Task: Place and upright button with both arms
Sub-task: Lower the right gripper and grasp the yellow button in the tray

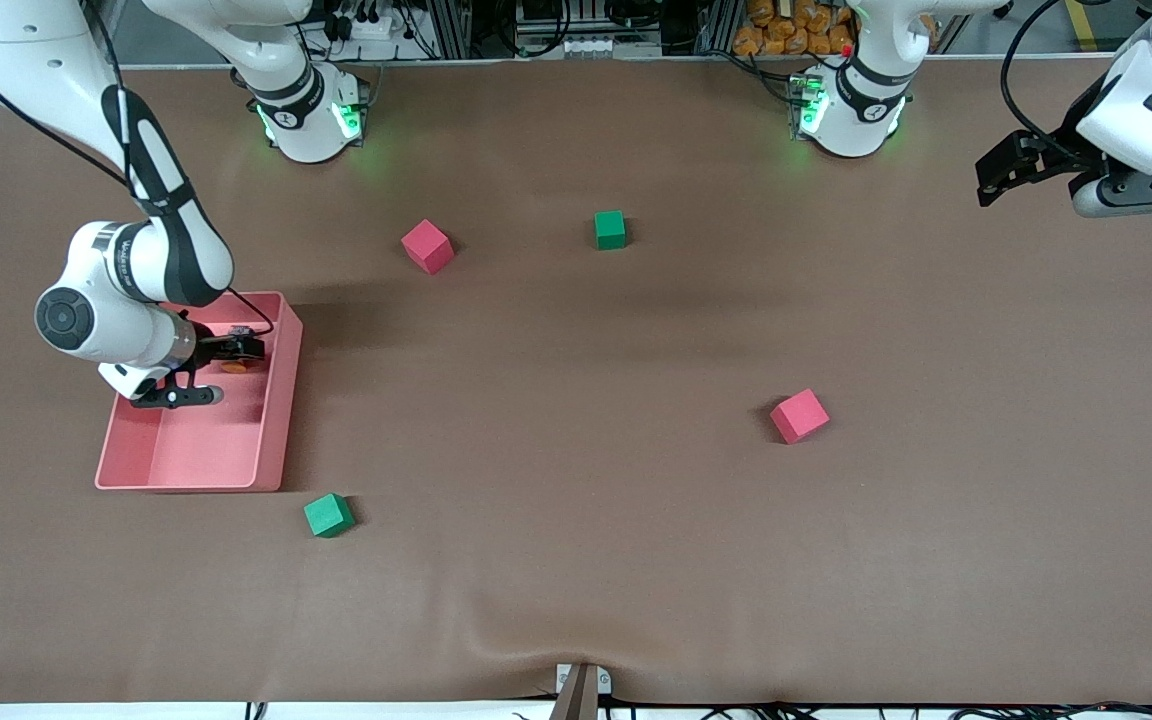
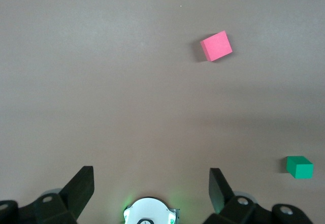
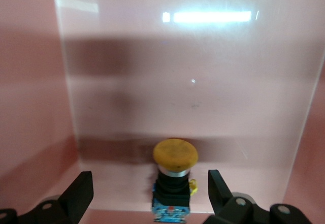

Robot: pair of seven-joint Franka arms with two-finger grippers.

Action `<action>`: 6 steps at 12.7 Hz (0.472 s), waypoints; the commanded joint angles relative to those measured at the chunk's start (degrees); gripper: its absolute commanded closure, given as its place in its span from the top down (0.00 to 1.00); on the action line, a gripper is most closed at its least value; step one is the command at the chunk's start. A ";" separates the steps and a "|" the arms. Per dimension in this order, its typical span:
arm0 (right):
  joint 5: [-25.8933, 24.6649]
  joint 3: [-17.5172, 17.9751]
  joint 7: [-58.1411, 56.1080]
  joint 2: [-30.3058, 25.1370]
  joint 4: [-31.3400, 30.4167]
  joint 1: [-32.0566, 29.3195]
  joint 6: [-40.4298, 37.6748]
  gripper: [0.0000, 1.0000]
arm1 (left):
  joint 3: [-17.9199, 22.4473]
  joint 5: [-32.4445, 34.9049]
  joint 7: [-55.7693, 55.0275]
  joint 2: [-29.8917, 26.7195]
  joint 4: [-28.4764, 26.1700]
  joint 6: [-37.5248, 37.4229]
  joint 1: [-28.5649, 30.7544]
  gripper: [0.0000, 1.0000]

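Centering comes first: with my right gripper (image 3: pixel 147 196) jaws wide open inside the pink tray (image 1: pixel 276 400), the orange-capped push-button (image 3: pixel 174 176) lies between them, so I should close squarely on its black body, while my left gripper (image 2: pixel 151 188) waits open over the counter (image 1: pixel 576 500).

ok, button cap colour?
Orange-yellow cap on the button, black body below; clearest in the right wrist view.

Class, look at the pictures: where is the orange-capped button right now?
The button lies inside the pink tray at the right arm's end of the table, between the open fingers of the right gripper, which reaches into the tray.
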 commanded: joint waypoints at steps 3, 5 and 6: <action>-0.54 -0.26 1.48 -2.37 -0.98 -1.86 1.71 1.00 | -0.29 -0.62 1.08 -0.47 0.53 -0.99 0.63 1.00; -0.54 -0.17 2.88 -0.53 -1.15 -1.95 5.41 1.00 | -0.29 -0.62 1.08 -0.56 0.53 -0.99 0.72 1.00; -0.54 -0.17 5.59 0.35 -1.15 -1.69 5.50 1.00 | -0.29 -0.62 1.08 -0.56 0.61 -0.99 0.63 1.00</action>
